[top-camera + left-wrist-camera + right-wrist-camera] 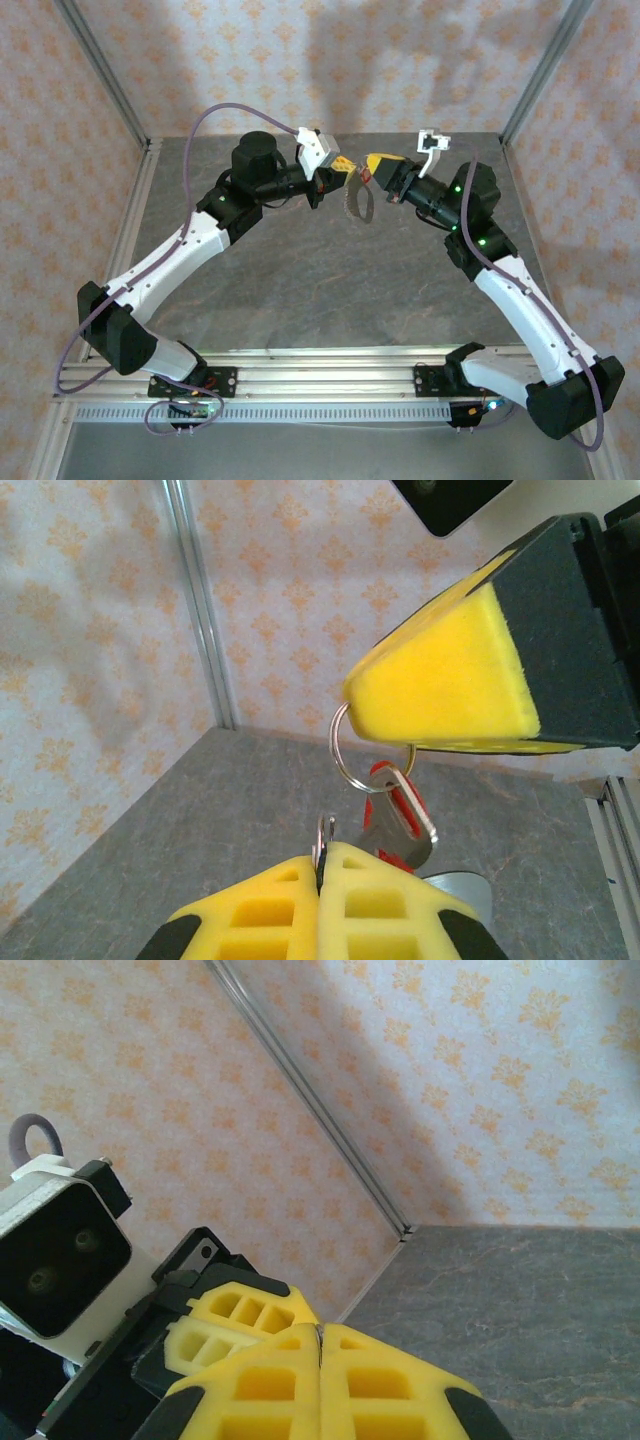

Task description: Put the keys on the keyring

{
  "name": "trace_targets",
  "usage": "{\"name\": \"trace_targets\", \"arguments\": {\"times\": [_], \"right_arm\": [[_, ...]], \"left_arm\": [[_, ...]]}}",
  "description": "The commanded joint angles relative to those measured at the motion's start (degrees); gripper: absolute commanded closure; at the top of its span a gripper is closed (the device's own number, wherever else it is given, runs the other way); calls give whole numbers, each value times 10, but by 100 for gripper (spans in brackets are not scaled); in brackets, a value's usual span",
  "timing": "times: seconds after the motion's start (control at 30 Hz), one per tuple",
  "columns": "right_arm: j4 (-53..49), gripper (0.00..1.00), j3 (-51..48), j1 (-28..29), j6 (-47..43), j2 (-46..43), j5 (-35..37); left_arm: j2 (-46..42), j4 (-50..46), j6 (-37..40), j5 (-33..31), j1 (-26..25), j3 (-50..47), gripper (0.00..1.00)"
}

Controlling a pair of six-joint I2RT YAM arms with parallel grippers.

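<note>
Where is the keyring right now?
Left wrist view: the keyring hangs in mid-air from the tip of the right tool, just above the shut left tool, with the red key at its lower right. Top view: over the table's far centre.

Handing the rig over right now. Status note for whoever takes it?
Left gripper: jaws shut on a thin metal piece; can't tell what it is.
Right gripper: jaws shut on the keyring, raised over the table.
Red key: hangs at the keyring and looks threaded on, unconfirmed.
To do: check the key is fully on, then release.
</note>
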Motion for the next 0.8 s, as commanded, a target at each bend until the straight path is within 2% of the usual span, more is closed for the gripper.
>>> {"name": "trace_targets", "arguments": {"times": [0.0, 0.43, 0.77], "right_arm": [[31, 100, 20, 4, 7, -1, -17], [28, 100, 10, 4, 1, 20, -20], [13, 100, 0, 4, -22, 27, 4]], "left_arm": [[1, 34, -9, -6, -4, 14, 100], [3, 40, -14, -6, -5, 18, 100], [2, 47, -16, -7, -6, 17, 100]]}}
